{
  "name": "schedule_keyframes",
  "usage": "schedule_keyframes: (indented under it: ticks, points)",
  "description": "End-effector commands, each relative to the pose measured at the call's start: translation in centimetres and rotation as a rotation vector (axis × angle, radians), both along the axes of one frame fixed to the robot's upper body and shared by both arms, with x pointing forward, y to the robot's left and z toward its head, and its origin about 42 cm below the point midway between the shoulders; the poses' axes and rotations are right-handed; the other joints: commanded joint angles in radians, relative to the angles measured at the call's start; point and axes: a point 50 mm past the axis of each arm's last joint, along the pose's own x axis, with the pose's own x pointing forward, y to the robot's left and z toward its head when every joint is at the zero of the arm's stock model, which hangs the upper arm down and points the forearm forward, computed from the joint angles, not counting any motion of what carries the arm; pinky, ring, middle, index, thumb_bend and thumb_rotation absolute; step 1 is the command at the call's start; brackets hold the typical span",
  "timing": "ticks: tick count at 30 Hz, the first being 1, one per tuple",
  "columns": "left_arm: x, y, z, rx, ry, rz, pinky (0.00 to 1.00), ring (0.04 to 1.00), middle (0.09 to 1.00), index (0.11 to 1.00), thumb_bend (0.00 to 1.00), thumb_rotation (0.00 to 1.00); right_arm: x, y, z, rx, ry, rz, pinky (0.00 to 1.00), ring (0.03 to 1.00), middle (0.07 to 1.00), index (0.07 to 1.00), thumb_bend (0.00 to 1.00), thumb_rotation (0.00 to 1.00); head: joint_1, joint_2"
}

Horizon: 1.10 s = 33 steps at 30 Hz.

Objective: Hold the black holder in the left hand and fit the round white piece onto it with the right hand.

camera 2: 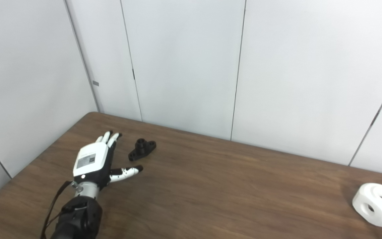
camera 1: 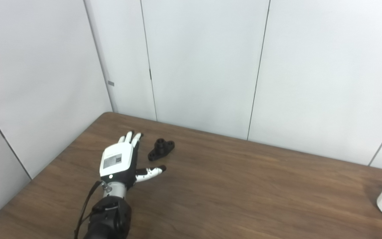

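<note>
Left hand [camera 1: 118,161] flat, fingers [camera 1: 132,136] spread, empty, just beside black holder [camera 1: 161,149] on bench [camera 1: 244,186]. White piece [camera 2: 378,204] far right; right hand barely seen. Risk: flat fingers nudge the low holder away instead of gripping.

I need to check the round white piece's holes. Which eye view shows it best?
The right eye view: the round white piece sits whole on the table, holes visible. The left eye view cuts it off at the frame's right edge.
</note>
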Motion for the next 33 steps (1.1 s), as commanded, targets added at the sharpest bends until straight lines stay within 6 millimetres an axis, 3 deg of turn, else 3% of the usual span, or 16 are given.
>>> schedule_keyframes:
  ticks: [1,8,17,33]
  points:
    - [1.3,0.8,1.4,0.015,-0.046,0.033,0.90,0.999,1.000,0.929,0.91,0.55,0.0,-0.9,-0.4,-0.015,0.024,-0.008,1.00,1.000,0.994,0.860,0.60,0.79,0.001,0.001]
    - [3.7,1.9,-0.7,-0.060,-0.056,0.106,0.99,1.000,1.000,0.891,0.92,0.49,-0.1,-1.1,-0.6,-0.012,0.021,-0.008,1.00,1.000,0.999,0.860,0.61,0.79,0.006,-0.002]
    - [6.5,2.8,-2.5,-0.124,-0.019,0.156,1.00,1.000,1.000,0.892,0.92,0.49,-0.3,-1.3,-0.6,-0.003,0.028,-0.013,1.00,1.000,0.992,0.874,0.60,0.77,0.004,-0.004]
    - [8.8,1.9,-4.0,-0.184,-0.064,0.134,1.00,1.000,1.000,0.846,0.92,0.43,-0.9,-1.4,-0.7,-0.011,0.029,-0.020,1.00,1.000,1.000,0.881,0.64,0.77,-0.007,0.004]
